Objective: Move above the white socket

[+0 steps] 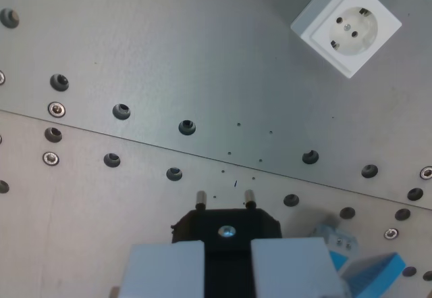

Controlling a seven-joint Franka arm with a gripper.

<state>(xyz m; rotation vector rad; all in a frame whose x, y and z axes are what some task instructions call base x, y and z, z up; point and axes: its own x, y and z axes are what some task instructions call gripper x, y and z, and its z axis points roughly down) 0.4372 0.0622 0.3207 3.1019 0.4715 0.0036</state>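
Jaws clenched on the black plug (226, 234); the white socket (346, 25) sits well off toward the wrist view's upper right, so a short traverse risks pin misalignment.

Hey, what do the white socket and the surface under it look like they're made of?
White socket: looks like smooth moulded plastic, glossy off-white face with a soft sheen, crisp square housing edges. Table plates: seemingly brushed metal, probably aluminium; matte grey with a faint grain, countersunk bolt holes and a straight seam between the plates.
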